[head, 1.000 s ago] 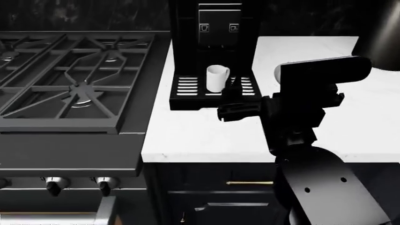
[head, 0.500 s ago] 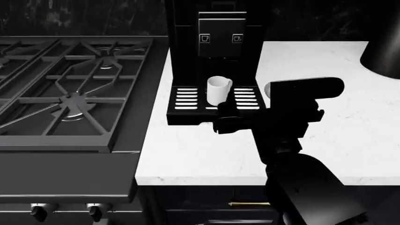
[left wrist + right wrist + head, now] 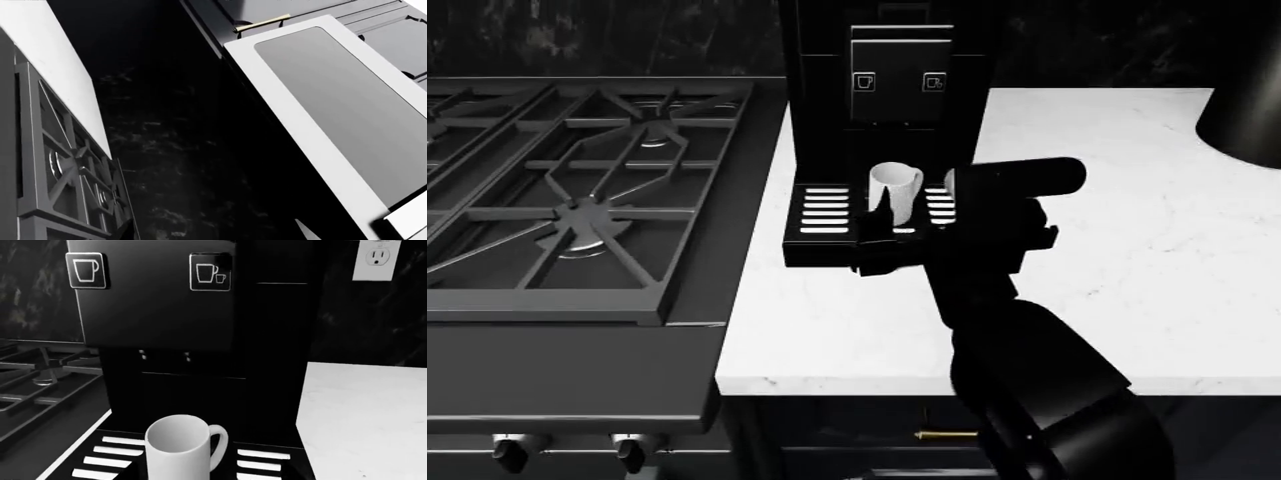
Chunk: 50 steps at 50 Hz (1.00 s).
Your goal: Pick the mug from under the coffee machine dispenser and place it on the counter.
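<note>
Since half a second back our right arm [image 3: 1001, 230] has slid in toward the coffee machine [image 3: 874, 90], whose drip tray [image 3: 827, 205] holds the mug [image 3: 894, 190] upright, so we should square up first, can't tell how the pincer's set.

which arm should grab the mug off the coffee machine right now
Right. Its end effector sits at the drip tray just in front of the mug, which shows low in its wrist view. The left arm isn't near: its camera shows only stove and cabinets.

The right arm [image 3: 1014, 330] reaches forward, its hand [image 3: 888, 250] low.
</note>
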Motion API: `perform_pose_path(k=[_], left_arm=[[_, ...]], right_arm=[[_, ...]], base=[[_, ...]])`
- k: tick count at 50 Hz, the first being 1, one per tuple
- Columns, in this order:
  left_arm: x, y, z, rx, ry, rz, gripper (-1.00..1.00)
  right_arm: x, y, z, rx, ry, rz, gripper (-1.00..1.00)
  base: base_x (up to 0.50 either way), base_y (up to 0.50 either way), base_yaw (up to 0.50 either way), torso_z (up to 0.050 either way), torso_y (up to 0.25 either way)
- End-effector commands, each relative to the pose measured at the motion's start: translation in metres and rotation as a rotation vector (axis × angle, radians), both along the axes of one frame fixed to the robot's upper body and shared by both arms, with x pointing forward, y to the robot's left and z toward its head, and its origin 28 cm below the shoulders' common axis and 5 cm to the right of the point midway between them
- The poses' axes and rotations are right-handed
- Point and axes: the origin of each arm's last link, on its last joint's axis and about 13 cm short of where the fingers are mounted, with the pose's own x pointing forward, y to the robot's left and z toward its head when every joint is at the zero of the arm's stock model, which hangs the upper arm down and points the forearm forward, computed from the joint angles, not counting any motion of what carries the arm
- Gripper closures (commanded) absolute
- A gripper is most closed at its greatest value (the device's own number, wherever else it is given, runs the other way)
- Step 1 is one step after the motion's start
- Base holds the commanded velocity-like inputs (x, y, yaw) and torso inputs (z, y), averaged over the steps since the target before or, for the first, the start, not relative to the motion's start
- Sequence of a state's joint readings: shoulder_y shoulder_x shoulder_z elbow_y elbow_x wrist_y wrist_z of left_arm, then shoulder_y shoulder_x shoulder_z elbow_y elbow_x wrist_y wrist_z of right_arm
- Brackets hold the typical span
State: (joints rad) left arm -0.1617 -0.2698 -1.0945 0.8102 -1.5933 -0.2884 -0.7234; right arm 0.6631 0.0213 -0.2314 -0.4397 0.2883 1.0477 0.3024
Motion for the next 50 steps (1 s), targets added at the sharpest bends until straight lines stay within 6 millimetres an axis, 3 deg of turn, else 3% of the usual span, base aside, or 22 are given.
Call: perform_pose_path(k=[1,15,34,50], left_arm=[[0.000,0.001,-0.001,-0.006,0.000,0.004,-1.00],[0.000,0.002,-0.001,-0.008,0.001,0.005,-1.00],[-0.001,0.002,-0.002,-0.014,-0.005,0.007,-1.00],[-0.001,0.002,-0.001,-0.015,-0.006,0.008,-1.00]], right_arm=[[0.013,0.009,-0.003,0.008,0.040,0.024,-1.00],[0.026,0.012,-0.006,0.058,0.061,0.013,-1.00],[0.032,0.021,-0.025,0.063,0.127,0.065,-1.00],[0.042,0.023,-0.025,0.069,0.117,0.040,-1.00]], base=[[0.00,0.00,0.00,0.000,0.000],[0.00,0.00,0.00,0.000,0.000],[0.00,0.00,0.00,0.000,0.000],[0.00,0.00,0.00,0.000,0.000]])
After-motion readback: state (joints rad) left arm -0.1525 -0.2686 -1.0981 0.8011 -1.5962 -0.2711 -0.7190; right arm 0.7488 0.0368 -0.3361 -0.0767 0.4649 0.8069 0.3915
